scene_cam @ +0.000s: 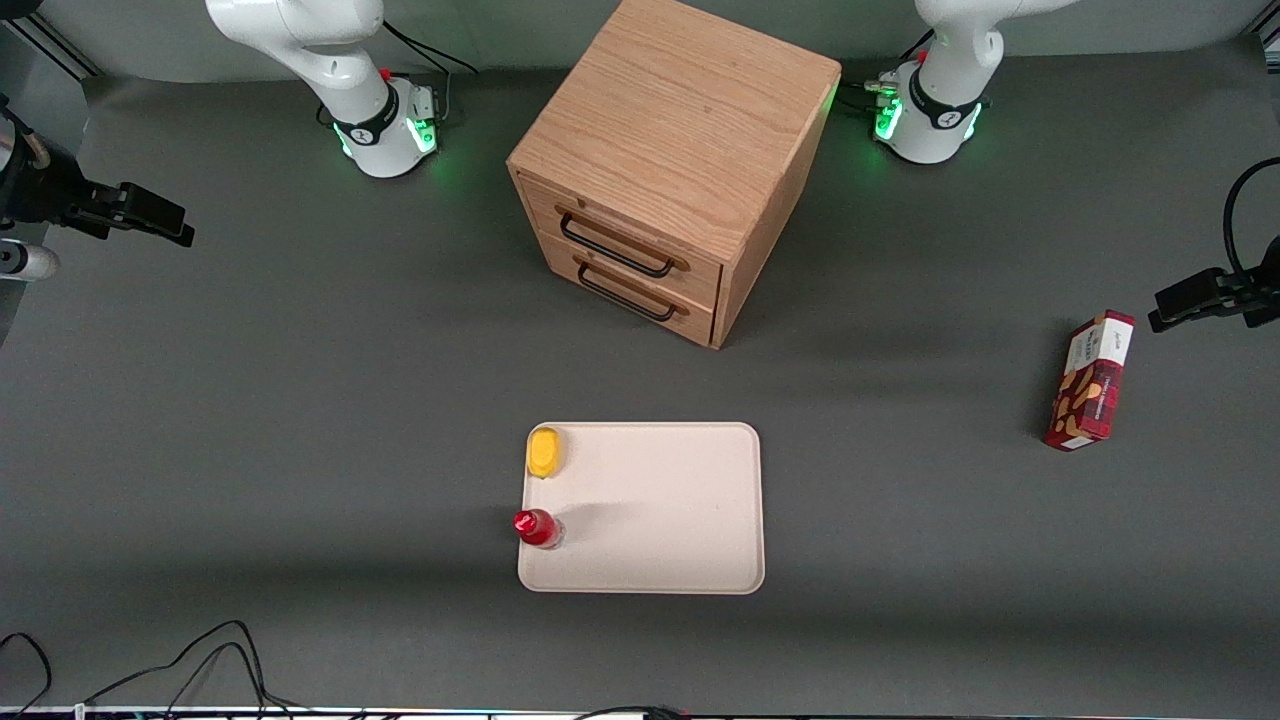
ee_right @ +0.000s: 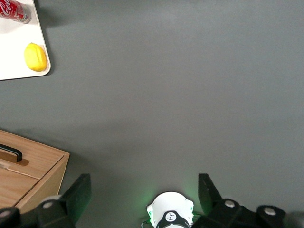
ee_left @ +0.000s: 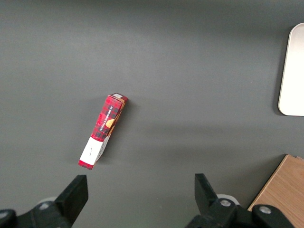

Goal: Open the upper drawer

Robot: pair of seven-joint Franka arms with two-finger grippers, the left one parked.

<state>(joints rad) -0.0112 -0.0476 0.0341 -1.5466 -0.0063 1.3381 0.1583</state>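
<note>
We're up high w/ the gripper (ee_right: 142,202), hanging over bare table (scene_cam: 300,400) toward the working arm's end, well apart from the cabinet (scene_cam: 680,120); jaws spread wide, holding nothing. Upper drawer (scene_cam: 625,235) sits shut, flush in the cabinet front, just above the bottom drawer (scene_cam: 640,290).

Risks as we see 'em: both drawers carry the same black wire handle, stacked close, so the handle (scene_cam: 615,247) we want is easy to confuse w/ the lower handle (scene_cam: 628,293); drop a touch low and we open the wrong one. Cabinet's also turned at an angle to the table, so if we don't line up w/ its front, the jaws could skid off the thin wire or pull crooked and jam the drawer. And the cabinet looks free-standing: a hard yank might drag the whole box rather than slide the drawer.

Table's a dark grey mat, flat, matte. In front of the cabinet, nearer the camera, there's a tray (scene_cam: 680,500) w/ a lemon (scene_cam: 544,452) and a red can (scene_cam: 537,528) on it. Red box (scene_cam: 1090,382) lies toward the parked arm's end. Plenty of room to approach.
</note>
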